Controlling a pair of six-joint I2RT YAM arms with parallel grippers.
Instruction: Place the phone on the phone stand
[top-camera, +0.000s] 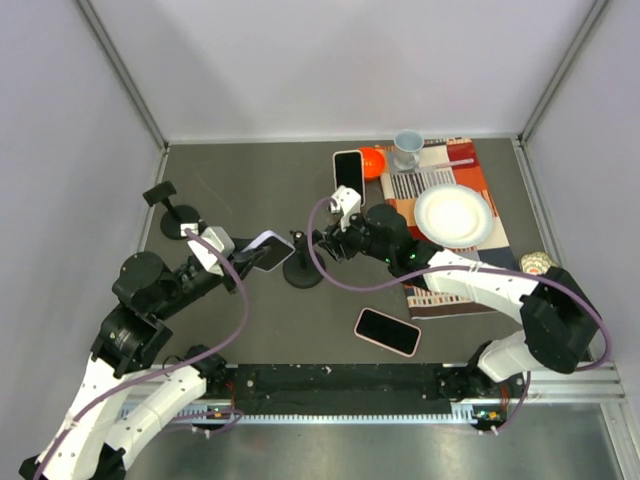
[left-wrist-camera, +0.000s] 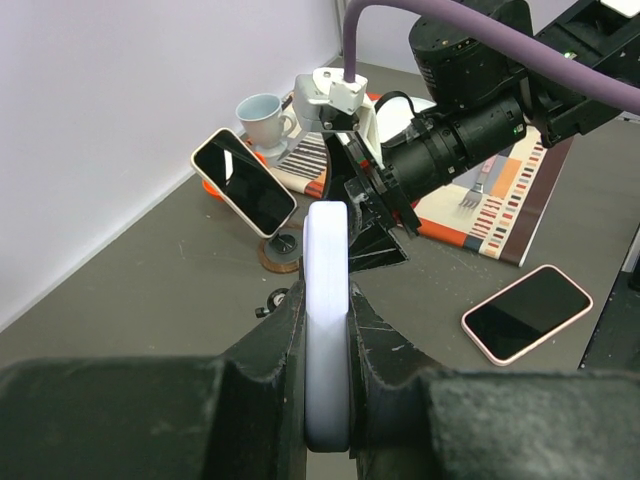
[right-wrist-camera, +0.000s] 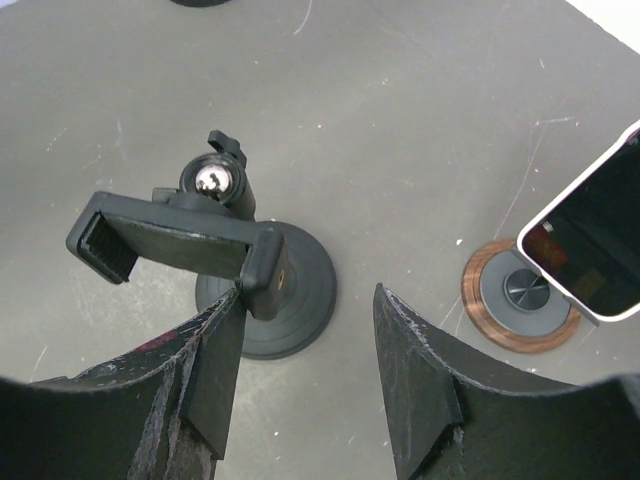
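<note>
My left gripper (top-camera: 250, 257) is shut on a white-cased phone (top-camera: 270, 248), which shows edge-on between the fingers in the left wrist view (left-wrist-camera: 327, 320). It holds the phone above the table, just left of the black phone stand (top-camera: 303, 270). In the right wrist view the stand's clamp (right-wrist-camera: 175, 238) sits on a ball joint over a round base (right-wrist-camera: 300, 300). My right gripper (top-camera: 325, 243) is open and empty in the right wrist view (right-wrist-camera: 310, 370). Its left finger (right-wrist-camera: 205, 370) touches the end of the clamp.
A black-screened phone (top-camera: 347, 170) leans on a round wooden stand (right-wrist-camera: 518, 295) at the back. A pink phone (top-camera: 387, 331) lies flat near the front. A second black stand (top-camera: 172, 205) is far left. A patterned mat (top-camera: 455, 300) with a plate (top-camera: 454, 214), cup (top-camera: 407, 147) and fork lies right.
</note>
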